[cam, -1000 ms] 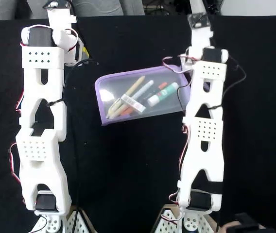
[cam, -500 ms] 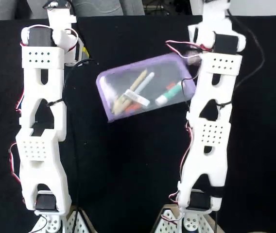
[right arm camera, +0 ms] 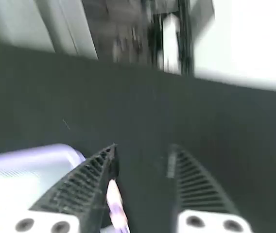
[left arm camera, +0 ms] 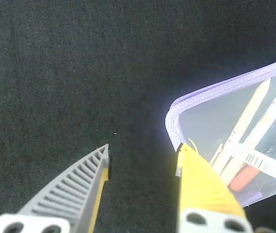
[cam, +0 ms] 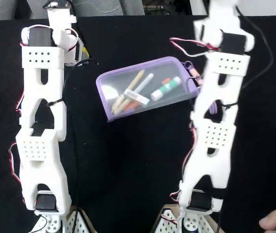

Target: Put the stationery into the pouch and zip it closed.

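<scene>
Pens (cam: 137, 93) are inside the pouch (cam: 108, 93), but the left gripper (left arm camera: 144, 146) at one corner and the right gripper (right arm camera: 143, 148) by its zip pull (right arm camera: 113, 204) both have jaws apart, nothing pinned, so I reckon a tug drags the pouch or misses the pull.

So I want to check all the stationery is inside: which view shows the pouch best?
The high view: nearly the whole pouch lies in sight, its stationery visible through the clear side. The left wrist view catches one corner with some stationery; the right wrist view, just a purple edge.
</scene>
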